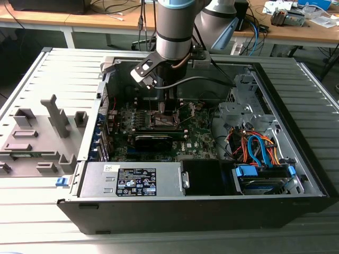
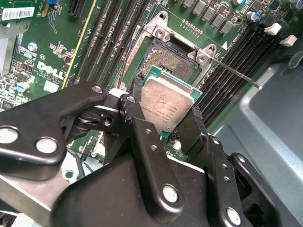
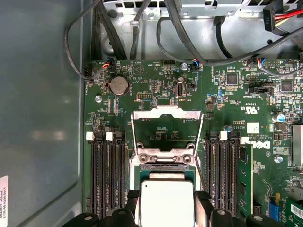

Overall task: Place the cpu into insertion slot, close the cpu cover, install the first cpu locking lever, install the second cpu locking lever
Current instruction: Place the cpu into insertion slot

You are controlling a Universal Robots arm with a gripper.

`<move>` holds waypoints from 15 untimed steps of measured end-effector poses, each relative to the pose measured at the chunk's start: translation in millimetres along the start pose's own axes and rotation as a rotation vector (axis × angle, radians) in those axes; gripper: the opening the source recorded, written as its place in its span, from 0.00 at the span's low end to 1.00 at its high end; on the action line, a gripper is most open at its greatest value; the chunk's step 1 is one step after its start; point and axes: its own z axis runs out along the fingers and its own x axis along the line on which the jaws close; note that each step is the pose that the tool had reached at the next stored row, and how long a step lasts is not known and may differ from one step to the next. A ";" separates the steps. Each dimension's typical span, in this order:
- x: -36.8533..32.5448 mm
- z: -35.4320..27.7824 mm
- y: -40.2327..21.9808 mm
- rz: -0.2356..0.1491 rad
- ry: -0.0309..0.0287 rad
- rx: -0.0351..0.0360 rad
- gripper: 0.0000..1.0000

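Inside the open case (image 1: 185, 211) on a slatted table (image 1: 42, 217), the tool (image 2: 167, 106) clamps the cpu (image 2: 163, 97).

The cpu (image 2: 168, 101) has a dull silver lid edged in green. The pincer (image 2: 165, 106) is glossy black. The insertion slot (image 2: 169, 54) has a silver rim around a dark, speckled centre. The motherboard (image 3: 156, 90) is deep green with black memory slots (image 3: 106, 175). Orange and blue cables (image 1: 258, 149) show in the exterior view. The counter (image 1: 32, 74) is grey and ribbed.

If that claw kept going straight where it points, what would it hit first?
Probably the open socket: the chip the claw grips would touch it first, though depth is unclear.
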 end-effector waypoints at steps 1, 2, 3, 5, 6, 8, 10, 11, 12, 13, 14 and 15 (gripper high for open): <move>0.0 0.0 0.0 0.000 0.0000 0.0000 0.55; 0.1 0.2 0.0 0.000 0.0000 0.0000 0.55; 0.3 0.3 0.0 0.000 0.0002 -0.0001 0.55; 2.0 0.3 0.0 0.000 -0.0001 0.0000 0.55; 2.6 0.5 0.0 0.000 0.0001 0.0000 0.55; 3.1 0.7 0.1 -0.003 -0.0001 0.0001 0.55; 3.2 0.9 0.0 -0.013 -0.0003 0.0003 0.55; 3.3 1.2 0.0 -0.023 -0.0003 0.0004 0.55; 3.2 1.5 0.0 -0.034 -0.0003 0.0005 0.55; 3.3 1.6 0.0 -0.034 -0.0004 0.0005 0.55; 3.2 2.5 0.0 -0.034 -0.0004 0.0005 0.55; 3.2 3.3 0.0 -0.034 -0.0004 0.0006 0.55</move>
